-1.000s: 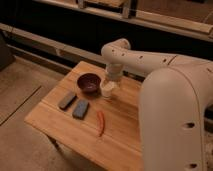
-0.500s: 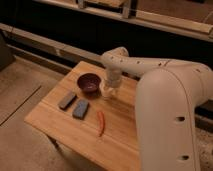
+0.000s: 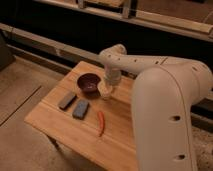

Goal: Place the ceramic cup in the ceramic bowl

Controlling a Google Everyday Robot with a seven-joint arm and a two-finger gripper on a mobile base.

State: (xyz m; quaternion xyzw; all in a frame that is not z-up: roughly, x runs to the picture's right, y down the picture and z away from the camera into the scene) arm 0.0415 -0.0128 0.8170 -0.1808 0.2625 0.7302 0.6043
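Ceramic cup (image 3: 104, 90): stood upright on the wooden table (image 3: 55, 125), plain and white, just right of the ceramic bowl (image 3: 89, 83). Close enough to look like touching the rim, but couldn't say for sure. Definitely outside the bowl, not in it. Tucked right under the gripper (image 3: 106, 88). Couldn't tell whether resting on the wood or lifted a hair off it, tbh.

Gripper side of things: pointed straight down over the cup from above, clamped tight on it, fingers pinched in.

Bowl: dark maroon, glossy inside, parked toward the back middle of the tabletop.

Further out, front left of the bowl: two flat dark rectangles lying side by side, left block (image 3: 66, 100) and right block (image 3: 80, 108), near each other but apart, both well clear of the cup. Nearer the front edge, below the cup: a thin red pepper-like thing (image 3: 101, 121), stretched out lengthwise, just beside the right block without touching.

White arm (image 3: 130, 62): arched in over the back of the table from the bulky white robot body (image 3: 170, 115) on the right.

Past the table: grey floor (image 3: 20, 90) on the left, pale ledge (image 3: 45, 45) along the back.
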